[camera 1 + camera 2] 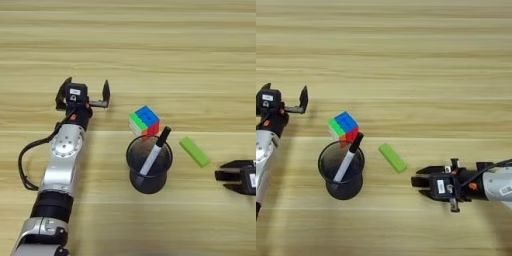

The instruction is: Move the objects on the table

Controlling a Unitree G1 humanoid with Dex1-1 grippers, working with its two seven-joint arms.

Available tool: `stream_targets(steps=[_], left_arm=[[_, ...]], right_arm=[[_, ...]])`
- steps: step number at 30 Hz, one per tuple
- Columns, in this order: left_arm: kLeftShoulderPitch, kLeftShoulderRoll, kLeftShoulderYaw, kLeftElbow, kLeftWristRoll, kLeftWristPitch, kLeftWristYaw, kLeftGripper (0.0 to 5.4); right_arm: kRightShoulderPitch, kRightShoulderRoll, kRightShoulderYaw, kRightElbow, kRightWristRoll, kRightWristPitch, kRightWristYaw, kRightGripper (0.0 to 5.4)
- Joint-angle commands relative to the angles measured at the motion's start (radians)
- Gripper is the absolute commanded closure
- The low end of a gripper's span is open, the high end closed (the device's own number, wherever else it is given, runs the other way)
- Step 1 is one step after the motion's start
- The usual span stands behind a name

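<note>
here marker pen [155,151] leans in mesh cup [148,170], cap up-right; left hand [85,93] spread, empty; right hand [418,182] unclear.

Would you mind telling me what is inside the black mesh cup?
A marker pen stands tilted inside the cup, black cap poking over the rim toward the cube. Nothing else shows inside, though the pen's lower end and the cup's floor are too dim to tell.

Even bright light — soft shadows, perhaps slightly blurred
</note>
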Motion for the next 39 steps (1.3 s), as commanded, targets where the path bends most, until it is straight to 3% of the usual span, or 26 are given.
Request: stream_targets(steps=[1,10,17,27,34,39], left_arm=[[-0.010,0.003,0.003,0.006,0.010,-0.010,-0.003,0.00],[-0.012,0.002,0.002,0.010,0.011,-0.011,-0.002,0.00],[-0.012,0.002,0.002,0.013,0.011,-0.014,-0.002,0.00],[-0.012,0.003,0.002,0.015,0.010,-0.019,-0.003,0.00],[-0.012,0.004,0.003,0.015,0.009,-0.020,-0.004,0.00],[-0.011,0.004,0.004,0.013,0.008,-0.020,-0.004,0.00]], right_arm=[[-0.002,0.003,0.012,-0.010,0.014,0.021,0.013,2.68],[-0.008,0.003,0.007,-0.015,0.037,0.023,0.011,1.82],[-0.004,0.009,-0.022,-0.069,0.143,0.044,0.026,1.04],[-0.010,0.041,-0.086,-0.189,0.370,0.121,0.034,0.06],[-0.003,0.049,-0.129,-0.234,0.466,0.175,0.046,0.06],[-0.010,0.071,-0.174,-0.259,0.569,0.229,0.048,0.06]])
